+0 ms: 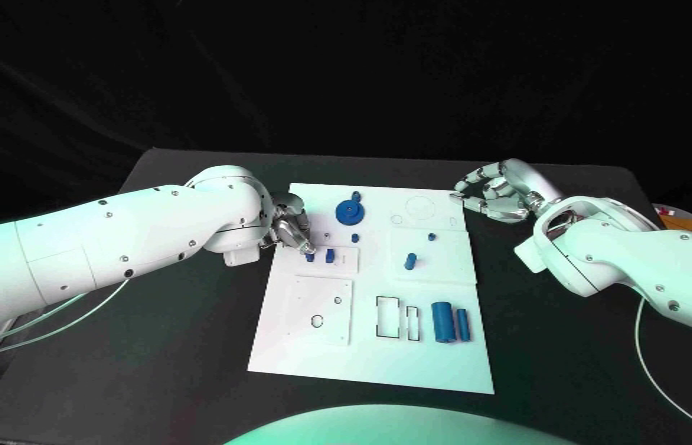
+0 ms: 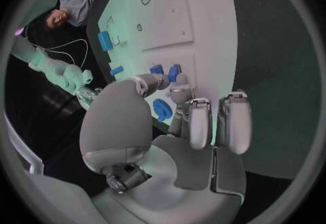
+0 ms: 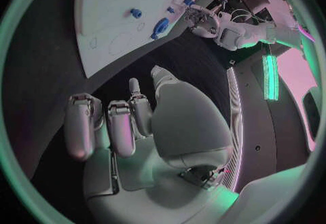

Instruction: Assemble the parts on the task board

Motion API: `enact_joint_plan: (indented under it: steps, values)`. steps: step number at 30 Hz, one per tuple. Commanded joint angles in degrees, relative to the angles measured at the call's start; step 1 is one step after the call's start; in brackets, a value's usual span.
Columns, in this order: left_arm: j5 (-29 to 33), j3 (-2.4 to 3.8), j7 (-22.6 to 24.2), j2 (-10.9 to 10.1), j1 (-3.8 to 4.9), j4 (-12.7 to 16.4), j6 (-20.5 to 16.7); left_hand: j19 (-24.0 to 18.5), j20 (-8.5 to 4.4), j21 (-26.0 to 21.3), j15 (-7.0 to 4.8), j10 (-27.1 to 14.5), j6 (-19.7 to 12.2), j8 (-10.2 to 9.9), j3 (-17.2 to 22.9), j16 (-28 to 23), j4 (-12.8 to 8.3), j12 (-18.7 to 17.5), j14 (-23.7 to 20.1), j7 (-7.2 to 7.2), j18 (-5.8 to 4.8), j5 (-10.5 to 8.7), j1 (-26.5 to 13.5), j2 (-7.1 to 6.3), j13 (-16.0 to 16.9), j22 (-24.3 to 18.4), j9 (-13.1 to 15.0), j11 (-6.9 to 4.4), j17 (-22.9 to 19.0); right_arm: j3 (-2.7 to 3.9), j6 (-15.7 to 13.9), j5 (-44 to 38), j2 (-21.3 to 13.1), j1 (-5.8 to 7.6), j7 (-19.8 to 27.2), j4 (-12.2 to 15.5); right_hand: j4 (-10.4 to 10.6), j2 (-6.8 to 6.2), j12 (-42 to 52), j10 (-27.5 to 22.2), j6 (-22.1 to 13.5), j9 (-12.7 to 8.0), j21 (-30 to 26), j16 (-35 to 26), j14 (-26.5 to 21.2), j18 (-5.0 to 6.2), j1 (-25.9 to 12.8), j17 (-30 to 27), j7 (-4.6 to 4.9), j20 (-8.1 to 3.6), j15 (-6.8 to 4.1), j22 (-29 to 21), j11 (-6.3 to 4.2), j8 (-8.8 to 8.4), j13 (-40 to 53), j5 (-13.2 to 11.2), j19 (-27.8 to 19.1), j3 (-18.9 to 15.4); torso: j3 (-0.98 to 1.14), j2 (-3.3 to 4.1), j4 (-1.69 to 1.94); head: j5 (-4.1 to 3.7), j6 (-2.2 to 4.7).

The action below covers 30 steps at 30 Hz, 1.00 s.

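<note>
Black table [image 1: 188, 365] with white board [image 1: 378, 355] mid-frame, left hand [image 1: 293, 229] at board's left edge with fingertips touching small blue parts [image 1: 322, 256], grip unclear; right hand [image 1: 495, 191] upper right, curled, empty; may knock parts aside.

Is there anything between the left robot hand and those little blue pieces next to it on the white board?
Nothing visible. The left robot hand sits at the board's left edge with its fingertips right by the two small blue pieces; only bare board lies between them.
</note>
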Motion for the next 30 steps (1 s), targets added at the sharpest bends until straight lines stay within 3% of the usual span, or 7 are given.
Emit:
enact_joint_plan:
  steps: [1,30]
  values:
    - [0.22,-0.19,-0.09,0.14,-0.26,-0.03,1.44,0.35,-0.24,0.34,-0.38,0.2,0.99,0.26,4.62,0.29,-5.14,-0.05,4.94,-1.35,-0.71,0.06,1.13,0.69,0.1,6.08,0.26,-0.3,11.55,0.0,0.03,-0.23,0.0,-0.04,0.45,0.1,0.07,0.15,-0.33,-0.35,-0.31,0.09,-0.35,-0.34,4.15,0.63,-0.49,7.09,-0.29,-0.2,-0.32,8.22,-0.07,0.35,3.37,0.28,-0.29,0.17,0.0,0.01,-0.02,0.02,-0.02]
    - [-5.34,-0.23,0.4,0.13,-0.27,0.61,0.62,1.2,-0.42,1.06,-0.51,1.27,2.28,0.28,5.3,0.32,-7.33,0.85,4.96,-1.31,-1.01,0.85,2.99,0.06,1.71,7.26,0.69,-0.4,11.61,0.0,-0.14,-0.23,-0.08,-0.04,0.62,0.19,0.11,0.4,-0.39,-0.41,-0.38,0.09,-0.44,-0.37,4.15,0.64,-0.72,7.04,-0.29,-0.22,-0.33,8.21,-0.08,0.45,3.3,0.3,-0.3,0.25,-0.01,0.0,0.02,0.03,-0.2]
